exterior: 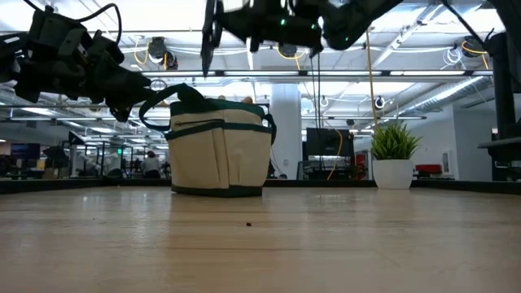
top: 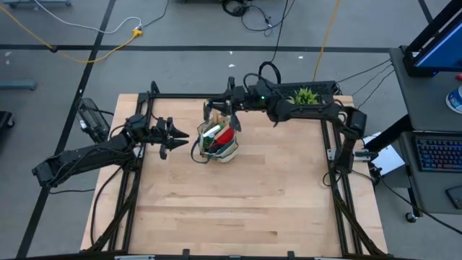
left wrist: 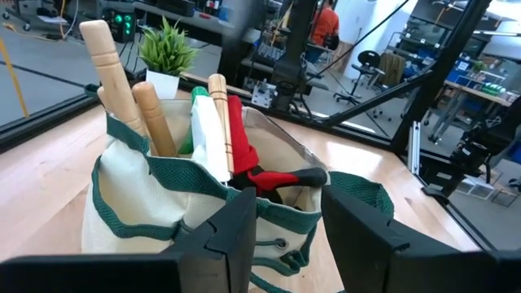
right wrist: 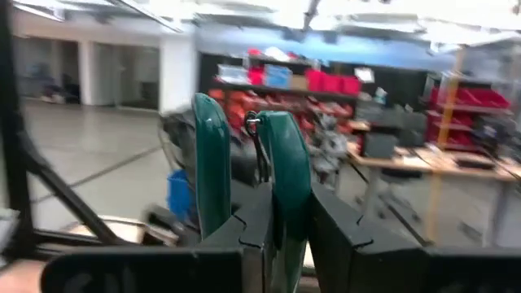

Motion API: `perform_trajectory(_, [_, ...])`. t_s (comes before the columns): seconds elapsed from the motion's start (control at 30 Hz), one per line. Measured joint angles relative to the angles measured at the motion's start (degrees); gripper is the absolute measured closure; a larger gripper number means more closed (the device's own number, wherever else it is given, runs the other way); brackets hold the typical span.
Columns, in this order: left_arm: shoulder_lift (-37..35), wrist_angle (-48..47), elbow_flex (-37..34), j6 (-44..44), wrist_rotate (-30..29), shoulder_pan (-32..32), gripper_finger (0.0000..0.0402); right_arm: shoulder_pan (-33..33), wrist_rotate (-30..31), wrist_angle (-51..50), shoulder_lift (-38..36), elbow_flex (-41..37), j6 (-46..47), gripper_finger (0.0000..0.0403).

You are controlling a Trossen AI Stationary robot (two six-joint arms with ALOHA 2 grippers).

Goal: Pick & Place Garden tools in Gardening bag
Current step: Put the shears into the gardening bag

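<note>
The beige gardening bag (top: 219, 141) with green trim stands on the table's far middle. Wooden tool handles (left wrist: 110, 65), a red-black glove (left wrist: 244, 155) and a green bottle top (left wrist: 195, 102) stick out of it. My left gripper (top: 178, 137) is level at the bag's left side, part open and empty. My right gripper (top: 216, 110) hangs high over the bag's far rim, shut on the dark green-handled pruning shears (right wrist: 244, 155). My left gripper holds nothing between its two parted fingers, coming level from the table's left. The strap hangs loose at the side of the bag, which stands upright on the table. My right gripper pinches the shears between its two fingers; the fingers (right wrist: 334, 240) hide the gripped part. Both green handles (right wrist: 285, 163) stick out past the fingertips. The shears are lifted clear, above the bag.
A small spiky green plant in a white pot (top: 304, 95) stands at the table's far right, under the right arm. The black frame rails (top: 339, 166) run along the table's sides. Bare wood (top: 238, 209) spreads across the near half.
</note>
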Motion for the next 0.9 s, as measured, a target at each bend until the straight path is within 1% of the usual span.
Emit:
perform_trajectory(0.2, [0.0, 0.0, 0.0, 0.4, 0.0, 0.0, 0.0256, -1.6, 5.4, 0.1, 3.7, 0.0, 0.0, 0.0359])
perform_trajectory(0.27, [0.0, 0.0, 0.0, 0.7, -0.3, 0.0, 0.0256, -1.9, 6.4, -0.1, 4.8, 0.0, 0.1, 0.0359])
perform_trajectory(0.47, [0.0, 0.0, 0.0, 1.1, -1.4, 0.0, 0.0256, -1.4, 6.7, -0.4, 7.2, 0.0, 0.4, 0.0359])
perform_trajectory(0.6, [0.0, 0.0, 0.0, 1.1, -1.4, 0.0, 0.0256, -0.7, 6.7, -0.8, 7.4, 0.0, 0.2, 0.0359])
perform_trajectory(0.77, [0.0, 0.0, 0.0, 1.2, -1.8, 0.0, 0.0256, 0.7, 11.2, -3.3, 7.4, 0.0, -3.9, 0.0359])
perform_trajectory(0.9, [0.0, 0.0, 0.0, 1.2, -2.3, 0.0, 0.0256, 1.5, 11.3, -4.5, 7.4, 0.0, -4.9, 0.0359])
